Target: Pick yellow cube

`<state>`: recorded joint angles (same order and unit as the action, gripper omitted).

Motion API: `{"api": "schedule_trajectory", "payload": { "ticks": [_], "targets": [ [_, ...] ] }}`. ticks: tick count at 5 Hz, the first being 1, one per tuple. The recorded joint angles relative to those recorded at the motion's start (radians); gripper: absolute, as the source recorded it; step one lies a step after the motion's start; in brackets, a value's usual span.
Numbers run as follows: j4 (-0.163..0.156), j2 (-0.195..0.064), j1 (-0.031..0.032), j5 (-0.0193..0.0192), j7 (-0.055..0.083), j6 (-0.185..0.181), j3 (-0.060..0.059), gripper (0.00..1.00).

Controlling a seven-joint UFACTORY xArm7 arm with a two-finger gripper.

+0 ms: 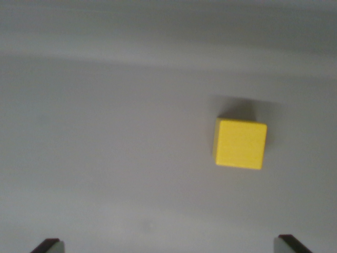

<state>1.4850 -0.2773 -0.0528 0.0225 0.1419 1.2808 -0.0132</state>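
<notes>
While the claw (pixel 168 246) gapes wide, the unmarked yellow cube (pixel 240 143) sits apart on the grey surface (pixel 105 132).

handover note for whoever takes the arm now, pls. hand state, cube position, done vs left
Hand: open, empty; only the two fingertips show at the bottom corners of the wrist view.
Yellow cube: flat on the grey surface, to the wrist view's right of centre, clear of both fingertips.
Done: no grasp yet.
Left: likely centre the hand over the cube, descend, close, lift.
</notes>
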Motion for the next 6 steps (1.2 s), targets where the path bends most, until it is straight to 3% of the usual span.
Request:
{"api": "schedule_trajectory", "payload": {
  "ticks": [1, 2, 3, 4, 5, 6],
  "targets": [
    [0.0, 0.0, 0.0, 0.0, 0.0, 0.0, 0.0, 0.0],
    [-0.009, -0.044, -0.0114, 0.0084, 0.016, -0.046, 0.004, 0.0],
    [-0.009, -0.044, -0.0114, 0.0084, 0.016, -0.046, 0.004, 0.0],
    [-0.018, -0.09, -0.0231, 0.017, 0.033, -0.093, 0.008, 0.0],
    [-0.018, -0.09, -0.0231, 0.017, 0.033, -0.093, 0.008, 0.0],
    [-0.026, -0.134, -0.0345, 0.0254, 0.049, -0.138, 0.011, 0.0]
  ]
}}
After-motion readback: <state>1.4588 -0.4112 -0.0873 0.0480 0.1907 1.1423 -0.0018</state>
